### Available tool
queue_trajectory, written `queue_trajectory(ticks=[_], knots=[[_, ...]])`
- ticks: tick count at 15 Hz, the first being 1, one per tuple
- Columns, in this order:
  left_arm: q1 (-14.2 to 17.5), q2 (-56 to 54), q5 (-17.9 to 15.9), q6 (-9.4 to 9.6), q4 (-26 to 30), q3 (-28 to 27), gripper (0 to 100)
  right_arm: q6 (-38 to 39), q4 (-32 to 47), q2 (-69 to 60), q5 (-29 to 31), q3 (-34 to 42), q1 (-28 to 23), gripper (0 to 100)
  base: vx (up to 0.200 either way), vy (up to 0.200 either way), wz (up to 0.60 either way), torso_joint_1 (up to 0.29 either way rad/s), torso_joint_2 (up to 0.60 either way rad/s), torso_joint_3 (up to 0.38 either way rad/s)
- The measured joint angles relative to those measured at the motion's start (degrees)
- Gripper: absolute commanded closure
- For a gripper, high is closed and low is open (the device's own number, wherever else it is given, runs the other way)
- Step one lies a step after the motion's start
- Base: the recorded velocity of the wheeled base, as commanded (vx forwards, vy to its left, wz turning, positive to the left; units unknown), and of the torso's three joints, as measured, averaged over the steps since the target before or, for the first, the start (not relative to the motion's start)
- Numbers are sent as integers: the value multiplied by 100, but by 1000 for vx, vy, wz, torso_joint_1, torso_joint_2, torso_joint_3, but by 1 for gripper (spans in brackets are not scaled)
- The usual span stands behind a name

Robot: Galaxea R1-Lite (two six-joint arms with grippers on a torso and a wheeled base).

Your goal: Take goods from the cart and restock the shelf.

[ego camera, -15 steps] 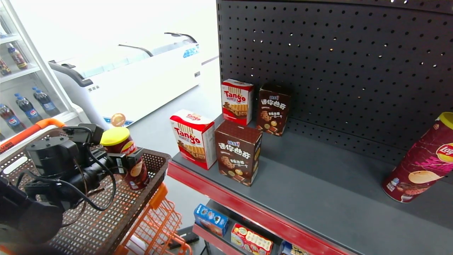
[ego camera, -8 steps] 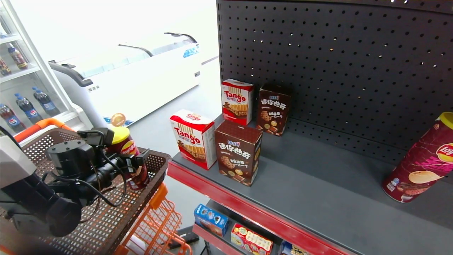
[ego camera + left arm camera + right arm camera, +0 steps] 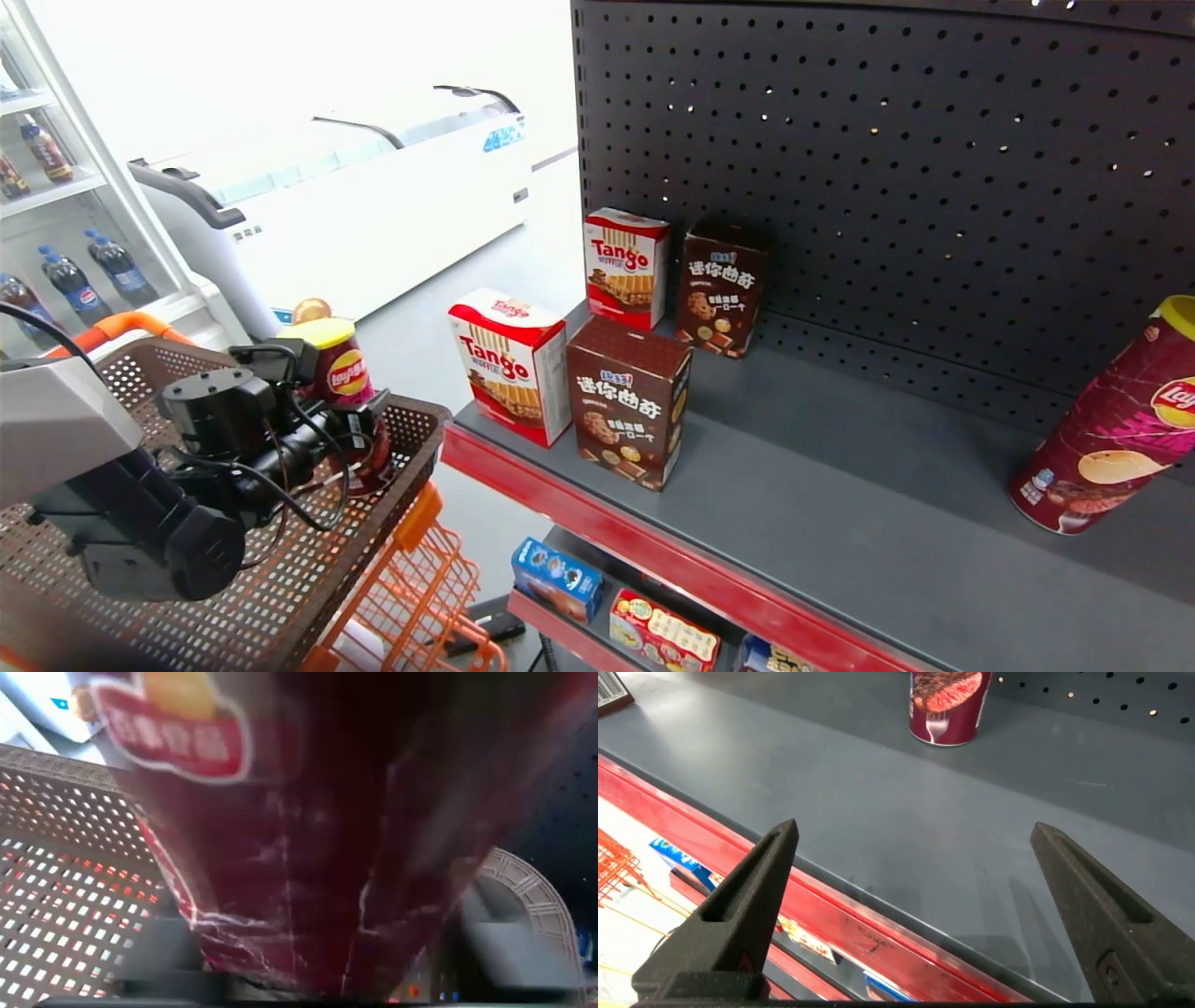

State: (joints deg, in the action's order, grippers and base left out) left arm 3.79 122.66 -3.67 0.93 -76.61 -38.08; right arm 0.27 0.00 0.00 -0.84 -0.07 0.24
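- The left gripper (image 3: 353,431) sits at the lower left of the head view, closing around the middle of a chips can (image 3: 342,371)
- The chips can is dark red with a yellow lid and stands roughly upright, lid uppermost
- It is inside the brown mesh cart basket (image 3: 415,439), close to the basket's right-hand wall; whether its base touches the basket floor cannot be told
- In the left wrist view the chips can (image 3: 308,849) is pressed close against the camera, with the mesh of the cart basket (image 3: 65,915) beside it
- The grey shelf (image 3: 840,523) with its red front edge fills the centre and right of the head view, backed by a black pegboard (image 3: 887,159)
- At the left end of the shelf stand two red and white wafer boxes (image 3: 509,366) and two brown cookie boxes (image 3: 627,401), in a front pair and a back pair
- A second chips can (image 3: 1111,439) stands on the shelf at the right edge of the frame, well apart from the boxes
- The right gripper (image 3: 924,915) hangs over the front part of the shelf with its two dark fingers (image 3: 738,915) spread wide and nothing between them
- Beyond those fingers a dark red can (image 3: 946,705) stands upright on the shelf board
- Small packets (image 3: 555,577) lie on a lower shelf at the bottom centre of the head view
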Motion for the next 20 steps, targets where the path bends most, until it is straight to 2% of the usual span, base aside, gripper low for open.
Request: queue_trajectory(ticks=[5, 8, 10, 12, 14, 17, 20], knots=[[-85, -105, 4, 33, -63, -1, 100, 0, 0, 0, 0, 0, 0, 0, 0, 0, 0, 0, 0, 0], [-208, -690, -46, 35, -48, 110, 100, -2, 0, 0, 0, 0, -2, 0, 0, 0, 0, 0, 0, 0], [-289, -1215, -172, 30, 98, 300, 100, 0, 0, 0, 0, 0, -2, 0, 0, 0, 0, 0, 0, 0], [-358, -1754, -451, 30, 271, 579, 100, -2, 0, 0, 0, 2, 2, 0, 0, 0, 0, 0, 0, 0], [-441, -2275, -664, 13, 216, 903, 100, 0, 0, 0, 0, 0, 0, 0, 0, 0, 0, 0, 0, 0], [-585, -2873, -713, -24, 211, 1318, 100, 0, 0, 0, 0, 0, -2, 0, 0, 0, 0, 0, 0, 0], [-1044, -3350, -781, 13, 172, 1673, 100, 0, 0, 0, 0, 0, 0, 0, 0, 0, 0, 0, 0, 0]])
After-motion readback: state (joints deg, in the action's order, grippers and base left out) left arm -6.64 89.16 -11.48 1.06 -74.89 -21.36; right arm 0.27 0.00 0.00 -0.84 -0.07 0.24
